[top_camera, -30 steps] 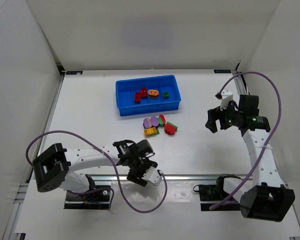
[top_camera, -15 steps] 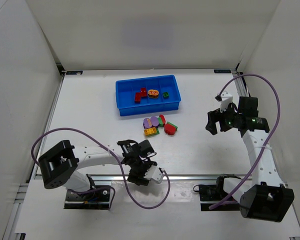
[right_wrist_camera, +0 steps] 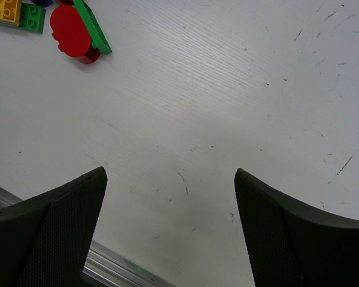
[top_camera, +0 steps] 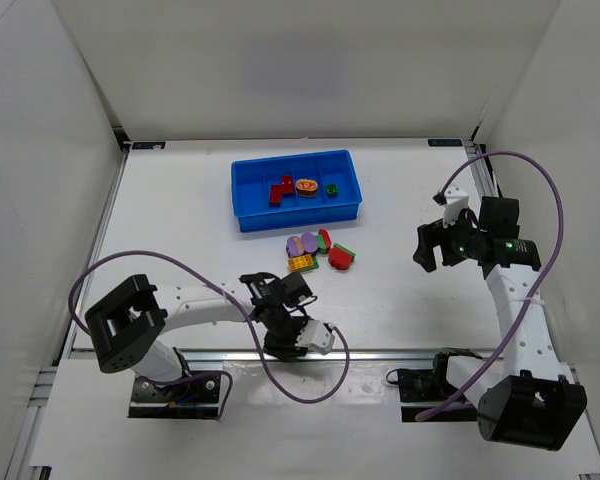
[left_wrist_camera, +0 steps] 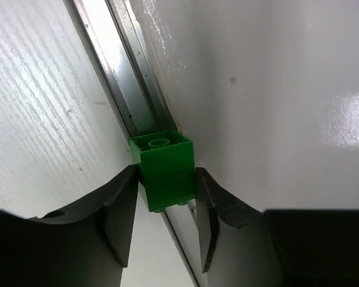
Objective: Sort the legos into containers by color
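As fingers (left_wrist_camera: 116,209) pinch one lego (left_wrist_camera: 164,161), one tray (top_camera: 298,214)

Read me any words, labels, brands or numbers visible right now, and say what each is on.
No readable text in any view.
Blue tray: no label shows.
Green brick in the left hand: no brand legible on its stud.
Loose bricks near the tray: too small to read.
Dark tabs at the two far corners: too small to tell.
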Available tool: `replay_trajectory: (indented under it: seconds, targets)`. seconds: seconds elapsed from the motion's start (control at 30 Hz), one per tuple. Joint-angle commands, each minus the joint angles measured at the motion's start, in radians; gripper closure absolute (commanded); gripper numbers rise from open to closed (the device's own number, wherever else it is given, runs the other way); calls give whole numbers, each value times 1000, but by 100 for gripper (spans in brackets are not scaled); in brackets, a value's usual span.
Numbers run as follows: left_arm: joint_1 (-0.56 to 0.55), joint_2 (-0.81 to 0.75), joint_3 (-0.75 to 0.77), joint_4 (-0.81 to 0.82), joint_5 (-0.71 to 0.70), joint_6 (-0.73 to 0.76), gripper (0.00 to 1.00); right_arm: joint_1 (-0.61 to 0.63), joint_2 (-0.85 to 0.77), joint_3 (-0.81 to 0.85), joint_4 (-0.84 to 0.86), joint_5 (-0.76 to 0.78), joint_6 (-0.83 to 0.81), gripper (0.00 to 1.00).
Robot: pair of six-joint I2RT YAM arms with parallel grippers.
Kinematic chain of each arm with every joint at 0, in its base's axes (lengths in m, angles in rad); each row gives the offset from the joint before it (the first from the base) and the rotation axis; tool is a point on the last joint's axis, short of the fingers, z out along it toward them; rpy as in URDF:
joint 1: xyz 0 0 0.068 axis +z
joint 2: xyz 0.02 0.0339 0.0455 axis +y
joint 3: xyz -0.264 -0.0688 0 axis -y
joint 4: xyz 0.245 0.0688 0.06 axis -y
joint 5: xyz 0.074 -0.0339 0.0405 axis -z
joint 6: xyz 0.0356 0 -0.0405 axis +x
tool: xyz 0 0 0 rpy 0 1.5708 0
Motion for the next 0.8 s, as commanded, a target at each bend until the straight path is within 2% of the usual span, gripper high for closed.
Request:
replay_trajectory:
  seconds: [0.0, 0.2, 0.37, 0.5, 0.53, 0.77]
  targets:
    - [33, -29, 19, -2, 14, -37, 69, -7, -5, 6, 10, -19, -4, 10]
    - [105, -126, 77, -14, -7, -95, 72, -6, 36, 40, 2, -88, 17, 11]
    - [219, -152, 238, -25, -29, -166, 72, -4, 102, 101, 14, -182, 86, 11]
    - [314, -112, 377, -24, -50, -224, 71, 11, 193, 182, 50, -283, 221, 11]
    - [349, -89, 431, -24, -55, -239, 70, 17, 226, 199, 65, -306, 297, 11]
    - [427, 1, 566, 13, -133, -290, 70, 86, 370, 337, 184, -387, 683, 15]
